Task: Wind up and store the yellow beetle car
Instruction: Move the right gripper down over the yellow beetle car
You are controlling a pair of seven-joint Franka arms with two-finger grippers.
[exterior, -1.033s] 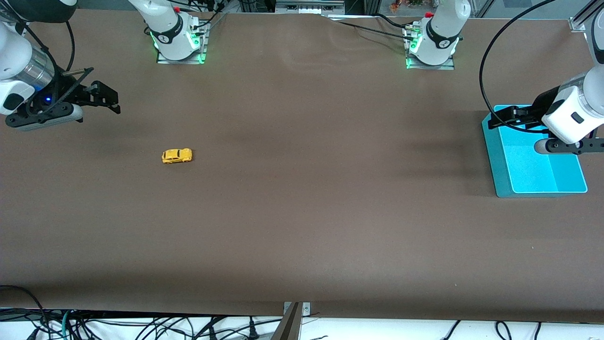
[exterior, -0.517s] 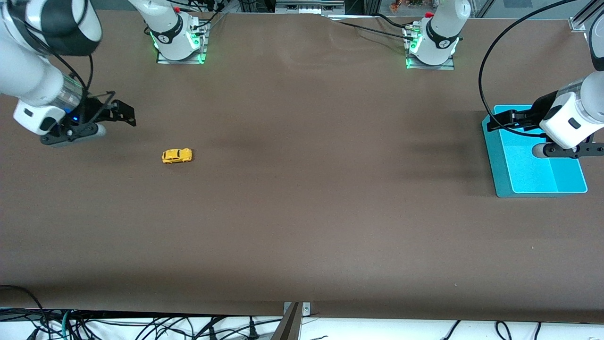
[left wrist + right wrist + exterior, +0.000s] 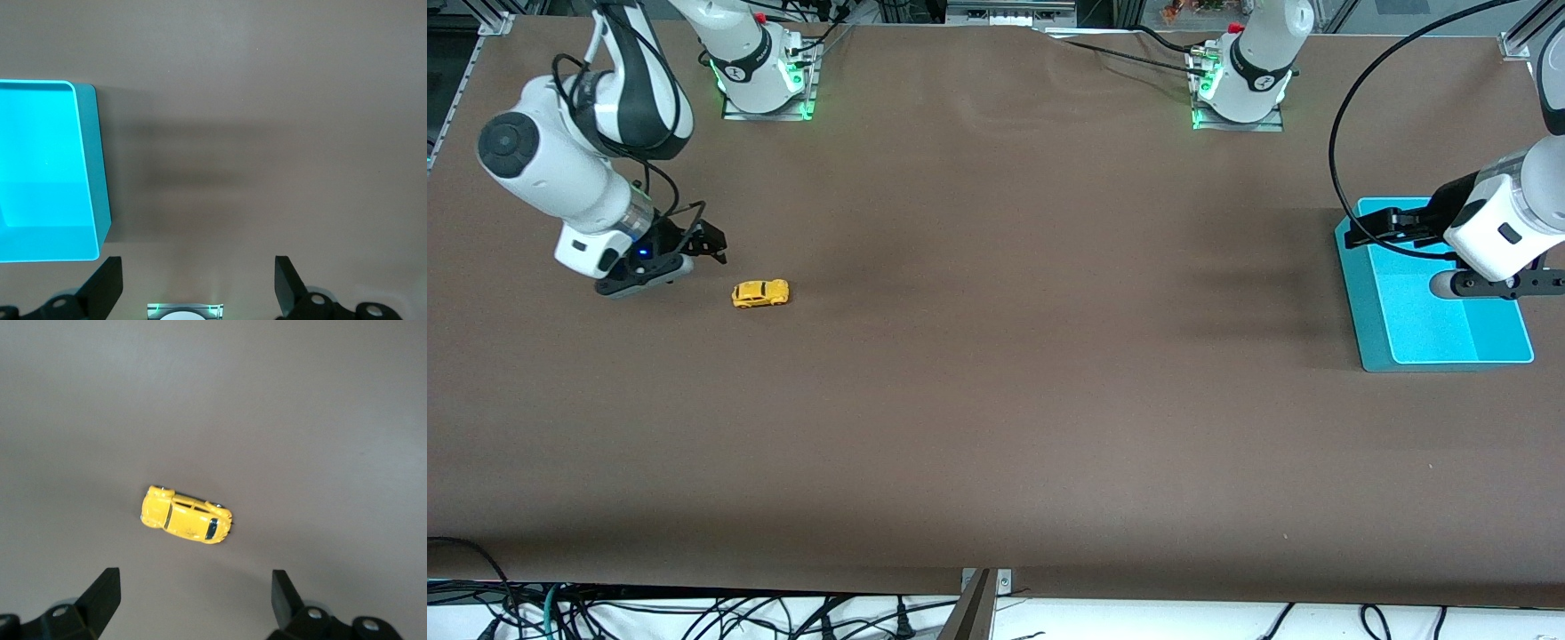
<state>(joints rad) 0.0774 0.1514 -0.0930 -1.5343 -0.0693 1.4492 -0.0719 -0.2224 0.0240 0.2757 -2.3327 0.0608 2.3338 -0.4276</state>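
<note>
The tiny bright-yellow beetle toy car point(image 3: 760, 292) sits on the brown table point(image 3: 996, 400). The right gripper point(image 3: 710, 246) hovers just beside it, fingers spread and empty. The left gripper point(image 3: 1360, 229) waits, released, over the turquoise plastic tray point(image 3: 1369, 338).

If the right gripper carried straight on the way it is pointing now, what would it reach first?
Most likely the yellow beetle car: it lies on the table just ahead of the open right gripper, with nothing between them, though depth is hard to judge.

Left arm's white wrist point(image 3: 1494, 222) hiding part of the cyan bin point(image 3: 1383, 356), bin cropped in the left wrist view — yellow beetle car point(image 3: 760, 292) wheels indistinct
</note>
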